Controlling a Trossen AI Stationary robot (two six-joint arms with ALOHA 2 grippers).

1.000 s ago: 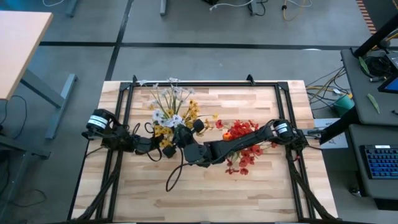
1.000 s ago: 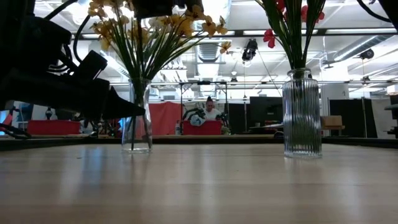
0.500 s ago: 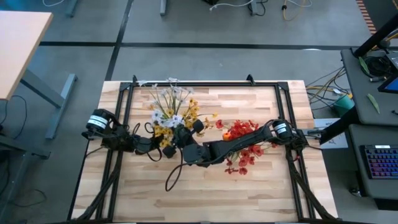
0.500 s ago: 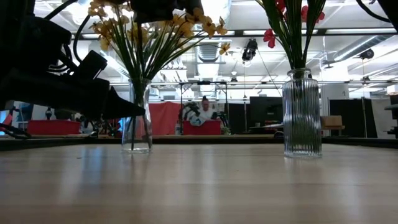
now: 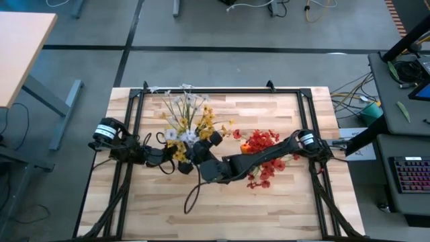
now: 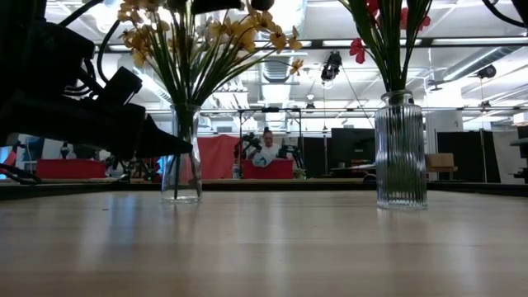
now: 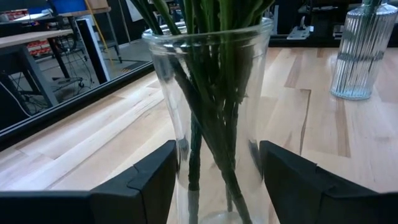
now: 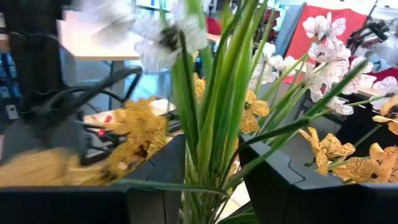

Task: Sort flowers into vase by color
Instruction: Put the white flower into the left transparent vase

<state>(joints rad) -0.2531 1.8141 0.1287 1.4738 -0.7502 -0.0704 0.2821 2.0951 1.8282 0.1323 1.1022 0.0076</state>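
A: High view: which step is in hand?

B: A spray is judged as just delivered. The right gripper (image 5: 195,153) is held over the yellow-and-white bunch (image 5: 185,121); the red bunch (image 5: 261,144) is seen well apart. The left gripper (image 5: 176,161) sits just beside the clear vase.

A: Low view?

B: Clear vase (image 6: 181,155) upright, stems vertical, blossoms up. Ribbed vase (image 6: 400,151) likewise.

A: Left wrist view?

B: Fingers (image 7: 144,183) stand apart, flanking the vase wall; contact cannot be told.

A: Right wrist view?

B: Fingers (image 8: 155,180) are parted around green stalks (image 8: 211,124), long axis upright. Next, closing again on the stems is called for, without snagging blooms.
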